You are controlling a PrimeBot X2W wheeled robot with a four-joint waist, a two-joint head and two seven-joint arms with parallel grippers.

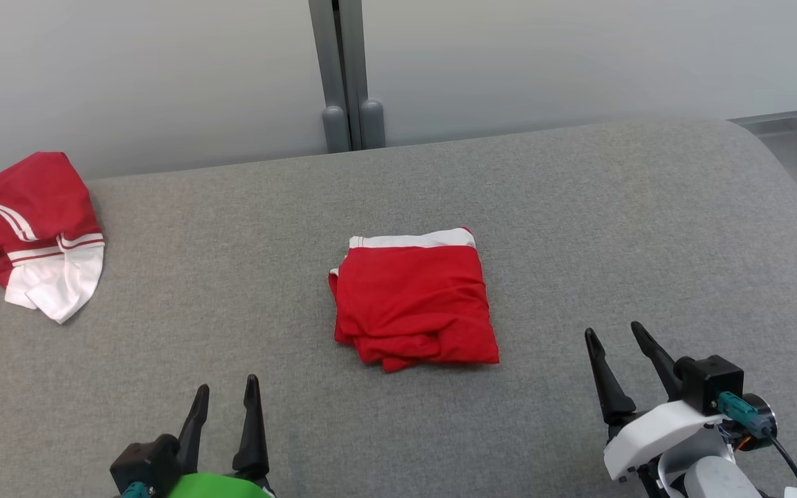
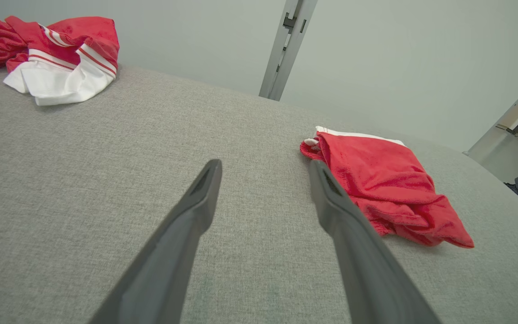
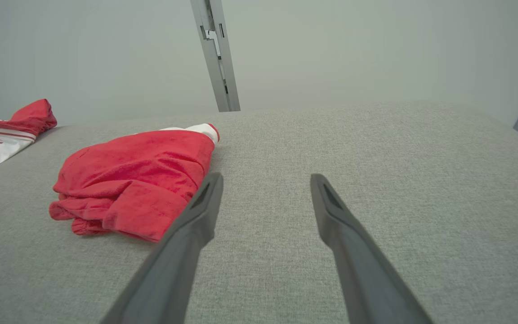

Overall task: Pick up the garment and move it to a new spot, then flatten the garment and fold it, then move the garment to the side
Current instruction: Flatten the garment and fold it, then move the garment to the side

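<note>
Garment point(image 1: 416, 304), folded and red, is lying ahead of and between your left gripper point(image 1: 227, 382) and right gripper point(image 1: 611, 328), apart from both, whose fingers are standing spread and empty, while bare grey surface point(image 1: 578, 207) is stretching around it and a red-and-white cloth point(image 1: 32, 228) is sitting well off the left gripper's outer side.

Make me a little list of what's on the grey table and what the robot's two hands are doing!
surface: grey fabric-covered table
middle: folded red garment, white band at its far edge
far left: crumpled red-and-white garment, apart from the folded one
left gripper: open, empty
right gripper: open, empty, right of the folded garment, not touching
folding: looks done, not yet moved aside
</note>
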